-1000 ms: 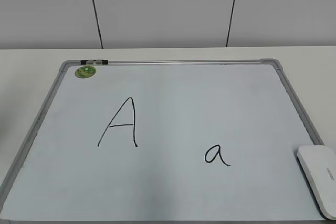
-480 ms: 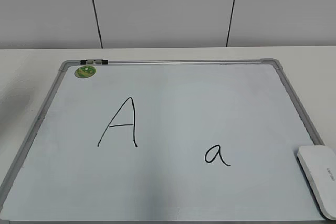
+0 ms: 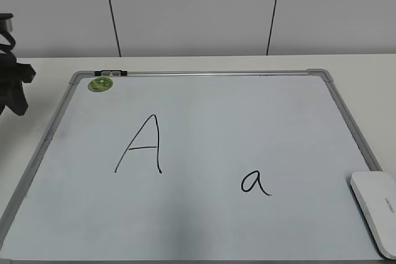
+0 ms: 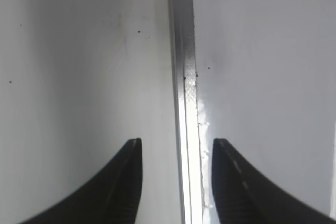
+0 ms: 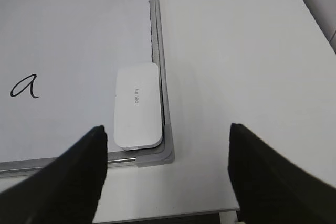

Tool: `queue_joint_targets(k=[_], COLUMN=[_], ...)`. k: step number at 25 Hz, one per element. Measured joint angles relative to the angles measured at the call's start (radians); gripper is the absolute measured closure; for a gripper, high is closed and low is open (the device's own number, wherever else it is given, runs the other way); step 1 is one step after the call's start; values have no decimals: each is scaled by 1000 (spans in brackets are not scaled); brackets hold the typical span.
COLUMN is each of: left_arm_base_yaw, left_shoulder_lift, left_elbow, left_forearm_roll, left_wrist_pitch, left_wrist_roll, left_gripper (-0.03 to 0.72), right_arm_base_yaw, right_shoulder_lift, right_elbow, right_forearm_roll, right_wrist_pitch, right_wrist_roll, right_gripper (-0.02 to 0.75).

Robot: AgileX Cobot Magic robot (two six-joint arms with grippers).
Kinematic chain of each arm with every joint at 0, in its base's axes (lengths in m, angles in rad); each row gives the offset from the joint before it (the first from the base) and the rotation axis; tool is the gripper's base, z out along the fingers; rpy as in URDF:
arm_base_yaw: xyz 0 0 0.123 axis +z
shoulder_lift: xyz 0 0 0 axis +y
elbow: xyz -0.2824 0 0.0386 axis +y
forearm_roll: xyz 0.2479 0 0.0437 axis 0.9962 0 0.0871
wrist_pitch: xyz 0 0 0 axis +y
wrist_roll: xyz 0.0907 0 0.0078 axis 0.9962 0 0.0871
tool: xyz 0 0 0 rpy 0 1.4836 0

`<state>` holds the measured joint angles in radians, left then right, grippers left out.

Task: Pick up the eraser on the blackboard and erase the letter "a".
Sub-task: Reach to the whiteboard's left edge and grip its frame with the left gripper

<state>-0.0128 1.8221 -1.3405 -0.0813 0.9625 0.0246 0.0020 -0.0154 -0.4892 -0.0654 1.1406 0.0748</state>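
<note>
At the far left of the exterior view, about nine o'clock from the board's centre, a dark part of the left arm [image 3: 12,72] hangs over the white tabletop [image 3: 37,66], just outside the frame. The left end effector [image 4: 176,174] has its fingers apart, one on either side of the silver frame rail of the blackboard [image 4: 262,77], which runs between them in the left wrist view.

The blackboard [image 3: 247,115] lies flat on the tabletop. A round green magnet [image 3: 100,84] sits at its eleven o'clock corner, next to a small dark clip [image 3: 111,73] on the top rail. A large capital "A" [image 3: 141,144] stands left of centre. The letter "a" [image 3: 255,183] is at about four o'clock from the board's centre, unerased.

The eraser [image 3: 376,209] lies white side up in the board's four o'clock corner, against the right frame rail and well apart from the letter "a". In the right wrist view the right end effector [image 5: 167,174] is wide apart short of the eraser [image 5: 138,105], not touching it, with the letter "a" [image 5: 25,86] at nine o'clock
</note>
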Motion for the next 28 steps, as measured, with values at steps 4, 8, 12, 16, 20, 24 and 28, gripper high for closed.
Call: queue_joint_targets(k=[4, 8, 12, 16, 20, 24, 28], left_arm_base_yaw=[0, 0, 0, 0, 0, 0, 0], left_shoulder_lift=[58, 120, 187, 242, 259, 271, 278], left_elbow=[-21, -24, -24, -35, -39, -45, -52], left_forearm_roll=[5, 5, 3, -3, -9, -9, -14], left_wrist_pitch=[-29, -47, -53, -55, -59, -61, -61], left_wrist_roll=[5, 7, 7, 7, 9, 9, 9], left_gripper=[372, 372, 372, 372, 372, 372, 373], right_arm_base_yaw=[0, 0, 0, 0, 0, 0, 0], right_shoulder_lift=[0, 0, 0, 0, 0, 0, 0], right_elbow=[0, 0, 0, 0, 0, 0, 0], right_forearm_roll=[0, 0, 0, 0, 0, 0, 0], right_wrist_pitch=[0, 0, 0, 0, 0, 0, 0], right_wrist_roll=[0, 0, 0, 0, 0, 0, 0], right_gripper=[204, 204, 204, 204, 204, 204, 204])
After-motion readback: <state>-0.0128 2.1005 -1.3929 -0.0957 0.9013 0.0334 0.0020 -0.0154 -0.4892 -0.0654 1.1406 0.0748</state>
